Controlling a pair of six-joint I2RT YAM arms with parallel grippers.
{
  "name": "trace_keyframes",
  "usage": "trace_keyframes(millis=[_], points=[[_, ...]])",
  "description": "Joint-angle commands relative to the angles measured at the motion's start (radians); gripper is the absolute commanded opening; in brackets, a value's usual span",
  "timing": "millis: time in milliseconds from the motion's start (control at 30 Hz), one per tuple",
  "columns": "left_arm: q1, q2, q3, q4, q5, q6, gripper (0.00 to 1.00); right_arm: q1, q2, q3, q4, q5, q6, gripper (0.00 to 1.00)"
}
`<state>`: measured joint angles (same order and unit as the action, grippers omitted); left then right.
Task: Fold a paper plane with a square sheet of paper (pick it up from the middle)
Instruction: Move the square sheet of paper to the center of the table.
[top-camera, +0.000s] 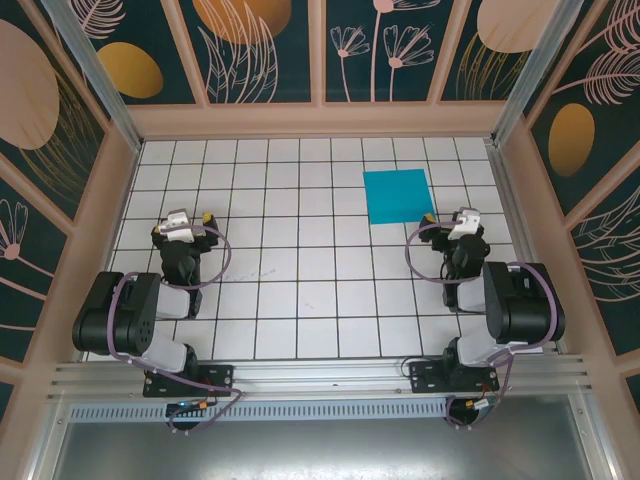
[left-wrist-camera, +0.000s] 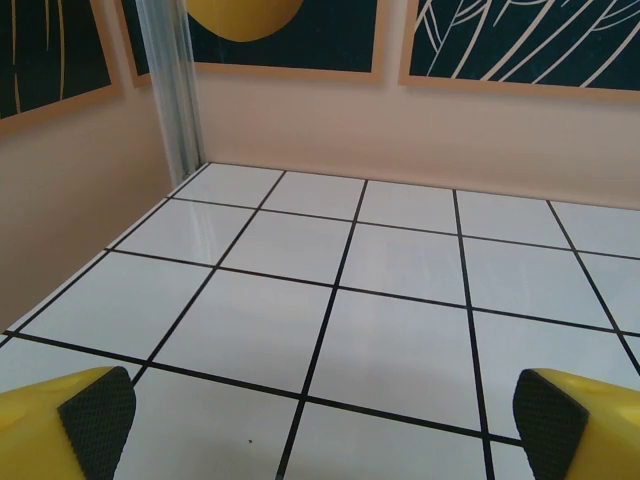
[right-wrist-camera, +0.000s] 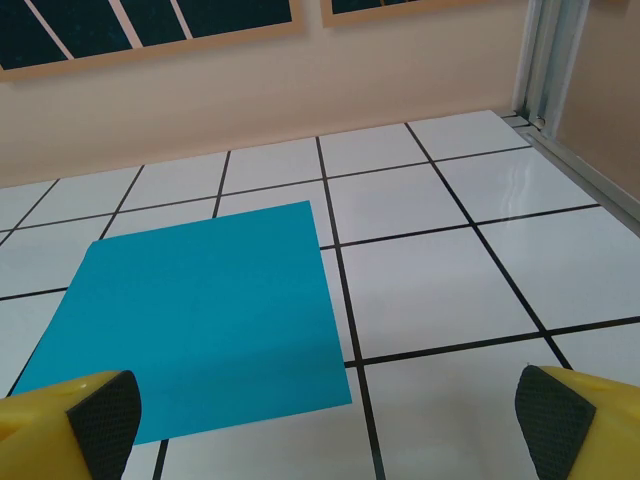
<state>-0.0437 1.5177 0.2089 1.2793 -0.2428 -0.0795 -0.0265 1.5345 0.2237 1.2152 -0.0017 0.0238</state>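
Toward the counter's (top-camera: 300, 290) far right corner, your square sheet of paper (top-camera: 397, 195) is lying uncreased; left end effector (left-wrist-camera: 320, 420) and right end effector (right-wrist-camera: 330, 425) are gaping, empty. Every fold is pending.

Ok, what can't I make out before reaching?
Right wrist view: the square sheet of paper loses its near left corner behind a finger of the right gripper and the frame edge.
Left wrist view: the bottom edge cuts off the left gripper fingers behind the pads.
Top view: wrist cameras cover part of each gripper's outer finger.
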Motion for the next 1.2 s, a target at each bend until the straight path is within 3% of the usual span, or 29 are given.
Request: trace_keyframes(millis=[0,700,800,967,1100,1167], points=[[0.008,0.006,0.009,0.034,0.008,-0.002,0.99,-0.007,0.003,0.016,0.017,-0.017,-0.009,0.99],[0.008,-0.031,-0.023,0.066,0.004,-0.004,0.99,-0.009,-0.015,0.014,0.012,-0.02,-0.012,0.99],[0.009,-0.117,-0.028,-0.006,-0.038,-0.018,0.99,-0.006,-0.129,0.054,-0.147,-0.001,-0.007,0.99],[0.008,-0.315,0.079,-0.381,-0.059,-0.117,0.99,0.004,-0.27,0.224,-0.54,0.093,0.102,0.99],[0.009,-0.408,0.191,-0.618,-0.006,-0.248,0.99,0.008,-0.2,0.474,-0.938,0.055,0.297,0.99],[0.008,-0.425,0.253,-0.738,-0.002,-0.318,0.99,0.023,-0.128,0.572,-1.04,0.021,0.349,0.99]])
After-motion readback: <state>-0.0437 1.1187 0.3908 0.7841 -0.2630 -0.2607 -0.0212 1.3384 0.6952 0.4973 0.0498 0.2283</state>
